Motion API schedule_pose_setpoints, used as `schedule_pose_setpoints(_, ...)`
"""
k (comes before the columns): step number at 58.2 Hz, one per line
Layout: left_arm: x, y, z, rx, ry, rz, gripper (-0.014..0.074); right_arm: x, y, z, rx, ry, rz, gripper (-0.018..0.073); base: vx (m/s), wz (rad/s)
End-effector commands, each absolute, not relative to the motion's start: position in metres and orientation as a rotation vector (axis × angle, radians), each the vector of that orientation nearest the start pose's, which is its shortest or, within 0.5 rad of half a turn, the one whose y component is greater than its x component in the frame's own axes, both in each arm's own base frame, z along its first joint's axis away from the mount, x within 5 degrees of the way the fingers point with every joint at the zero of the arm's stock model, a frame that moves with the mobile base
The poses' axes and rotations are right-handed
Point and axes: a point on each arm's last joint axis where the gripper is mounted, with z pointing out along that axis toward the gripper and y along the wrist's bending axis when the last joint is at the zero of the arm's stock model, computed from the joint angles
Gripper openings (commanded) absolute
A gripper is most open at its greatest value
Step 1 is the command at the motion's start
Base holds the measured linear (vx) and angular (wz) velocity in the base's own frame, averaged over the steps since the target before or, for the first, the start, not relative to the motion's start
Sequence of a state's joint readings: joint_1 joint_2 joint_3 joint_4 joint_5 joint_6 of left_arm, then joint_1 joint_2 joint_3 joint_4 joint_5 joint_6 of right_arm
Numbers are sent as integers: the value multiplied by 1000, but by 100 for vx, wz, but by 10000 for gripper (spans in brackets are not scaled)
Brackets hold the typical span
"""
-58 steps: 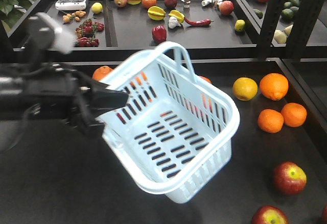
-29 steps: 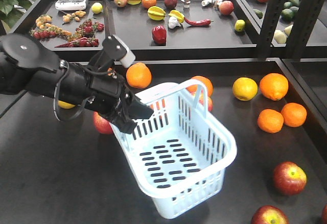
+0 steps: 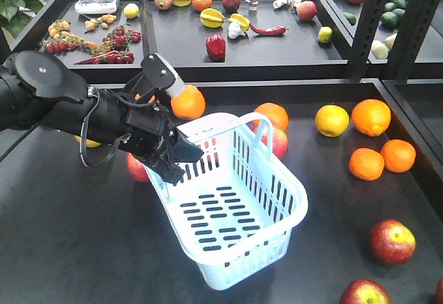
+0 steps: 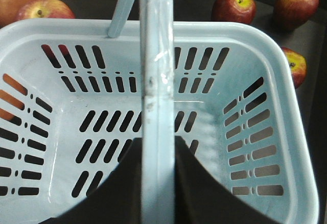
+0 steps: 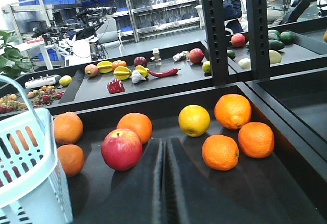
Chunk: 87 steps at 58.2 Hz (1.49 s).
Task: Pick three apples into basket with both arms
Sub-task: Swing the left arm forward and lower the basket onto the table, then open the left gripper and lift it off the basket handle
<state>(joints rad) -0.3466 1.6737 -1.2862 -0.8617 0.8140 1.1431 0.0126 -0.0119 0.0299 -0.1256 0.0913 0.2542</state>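
Left arm (image 3: 66,110) stretches sideways, left tool (image 3: 180,158) clamped on the basket (image 3: 242,266); right tool (image 5: 164,170) empty, fingers pressed together.

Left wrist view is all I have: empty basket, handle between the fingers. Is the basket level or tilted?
Observer: Tilted. In the front view the basket slopes down to the right from the left gripper, which is clamped on its raised end.
Operator: Right arm carrying anything?
Observer: No. The right gripper is shut and empty.
Operator: Closest apple to it?
Observer: A red apple lies just ahead and to the left of its fingertips, in front of an orange.
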Motion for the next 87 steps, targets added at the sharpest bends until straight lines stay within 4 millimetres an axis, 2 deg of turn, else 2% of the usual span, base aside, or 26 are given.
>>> schedule_pose_setpoints(1,320,-172,318,1079,1978,-672,83,56,0,199,79,1517,93,-5,0,0)
schedule_pose_setpoints(23,319,-173,320,1030,1995,-718,311,56,0,199,79,1517,93,-5,0,0)
schedule_pose_setpoints(32,314,-175,323,1039,1998,-781,325,56,0,199,79,1517,93,-5,0,0)
schedule_pose_setpoints(39,302,-176,338,1034,1959,-875,322,56,0,199,79,1517,93,-5,0,0)
schedule_pose_setpoints(49,276,-172,368,1072,1873,-953,254,56,0,199,79,1517,93,-5,0,0)
schedule_pose_setpoints(64,215,-160,404,1249,1838,-1141,29,56,0,199,79,1517,93,-5,0,0)
schedule_pose_setpoints(67,206,-157,410,1258,1823,-1125,-8,56,0,199,79,1517,93,-5,0,0)
schedule_pose_setpoints(70,197,-153,413,1260,1803,-1101,-8,56,0,199,79,1517,93,-5,0,0)
schedule_pose_setpoints(75,185,-147,410,1244,1807,-1059,-8,56,0,199,79,1517,93,-5,0,0)
schedule_pose_setpoints(79,176,-143,400,1223,1831,-1055,-8,56,0,199,79,1517,93,-5,0,0)
schedule_pose_setpoints(87,156,-134,363,1164,1929,-1069,-8,56,0,199,79,1517,93,-5,0,0)
